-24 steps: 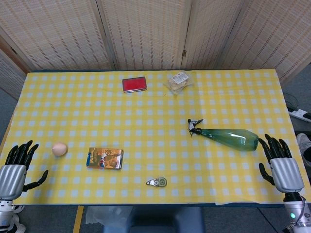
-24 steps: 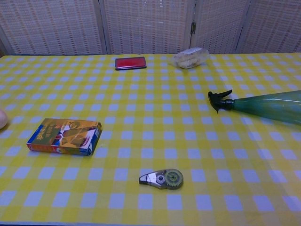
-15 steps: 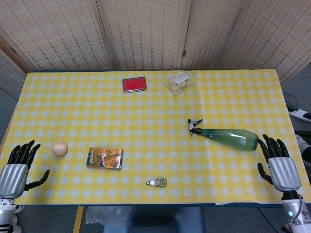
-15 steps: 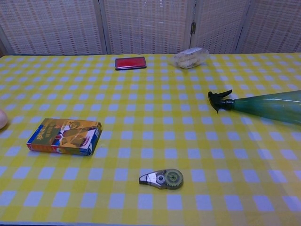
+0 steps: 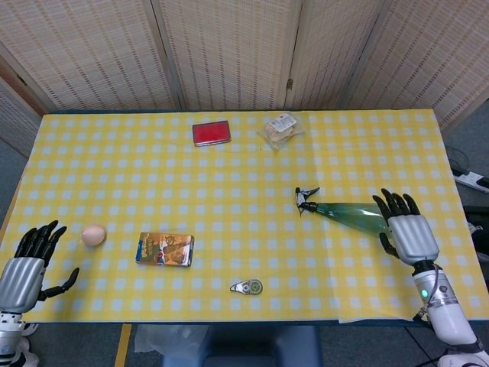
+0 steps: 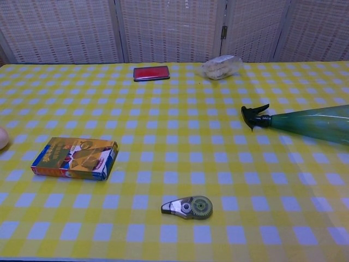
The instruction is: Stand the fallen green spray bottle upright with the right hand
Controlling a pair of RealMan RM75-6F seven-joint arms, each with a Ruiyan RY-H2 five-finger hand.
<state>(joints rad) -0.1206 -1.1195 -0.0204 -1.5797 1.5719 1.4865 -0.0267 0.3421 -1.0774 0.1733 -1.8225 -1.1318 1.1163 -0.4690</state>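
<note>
Woven screen panels [image 5: 229, 53] are seen behind a table [image 5: 114, 153] covered in a yellow-and-white checked cloth. Toward 3 o'clock on the table, the green spray bottle [image 5: 353, 215] is seen lying on its side, its black nozzle [image 5: 307, 200] pointed toward 9 o'clock and its base hidden under the right hand [image 5: 405, 229]. That hand is placed over the bottle's wide end with its fingers spread; whether the bottle is actually touched or gripped cannot be told. In the chest view the bottle [image 6: 311, 124] is cut off by the frame's edge and the hand is not shown.

The left hand [image 5: 27, 264] is seen at about 8 o'clock, at the table's near edge, fingers spread and nothing held. An egg [image 5: 93, 235] is found just beside it, and a colourful small box [image 5: 165, 249] lies further toward the centre. A correction-tape dispenser [image 5: 247, 287] is seen at 6 o'clock. At 12 o'clock, a red case [image 5: 212, 132] and a clear snack packet [image 5: 281, 128] are set near each other.
</note>
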